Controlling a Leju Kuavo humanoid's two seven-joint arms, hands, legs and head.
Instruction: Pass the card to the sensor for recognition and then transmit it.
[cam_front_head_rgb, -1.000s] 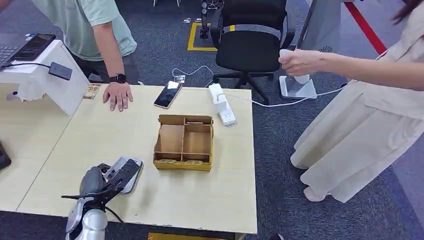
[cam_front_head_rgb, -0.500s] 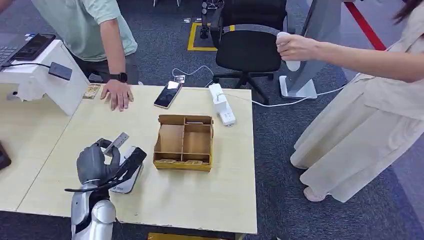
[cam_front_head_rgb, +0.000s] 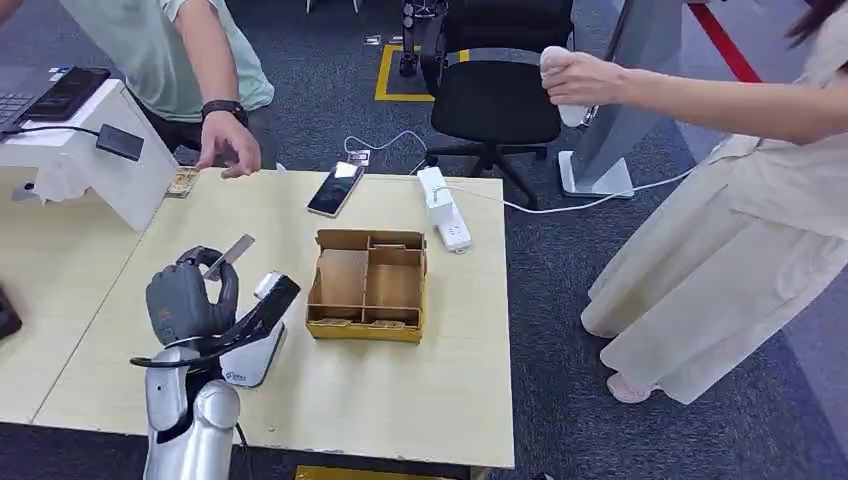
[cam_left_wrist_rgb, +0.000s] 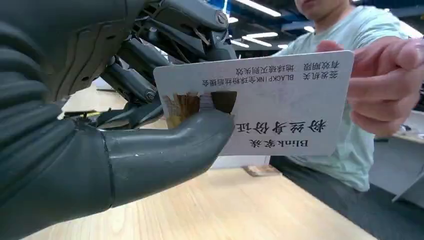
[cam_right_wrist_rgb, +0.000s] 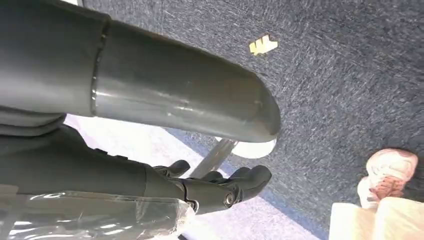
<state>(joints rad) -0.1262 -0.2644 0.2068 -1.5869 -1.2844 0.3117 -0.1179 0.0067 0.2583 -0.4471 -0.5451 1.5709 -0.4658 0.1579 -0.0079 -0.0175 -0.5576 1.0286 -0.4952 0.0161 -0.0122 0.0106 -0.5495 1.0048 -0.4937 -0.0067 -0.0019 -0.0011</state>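
Raised since earlier, the left hand (cam_front_head_rgb: 185, 300) pinches the card (cam_front_head_rgb: 229, 254) at lower left; handover remains. Right hand (cam_right_wrist_rgb: 215, 187) seemingly empty.

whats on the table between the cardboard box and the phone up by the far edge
Nothing: in the head view the stretch of table between the cardboard box and the phone is bare wood. The white power strip lies off to the side.

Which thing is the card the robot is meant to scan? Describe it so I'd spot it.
Start at the pale wooden table and find the robot's left hand over its near left part. The card sticks up from the thumb and fingers: thin, white, with printed text, unlike the phone lying flat.
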